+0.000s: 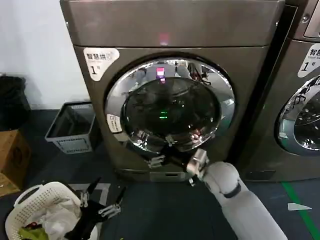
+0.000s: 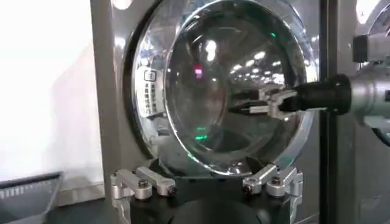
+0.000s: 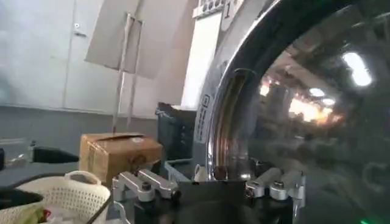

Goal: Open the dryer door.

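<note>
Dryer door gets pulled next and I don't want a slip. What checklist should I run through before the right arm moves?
1. Door shut and flush with the dryer front: ok.
2. Right end effector at the door's lower edge: ok.
3. Grip on the door: not ok; its fingers are open, with nothing clamped.
4. Handle or catch located: cannot tell.
5. Swing path: cannot tell; a grey bin stands on the floor left of the dryer.
6. Left end effector out of the way: ok; it is open and low beside the laundry basket.
</note>
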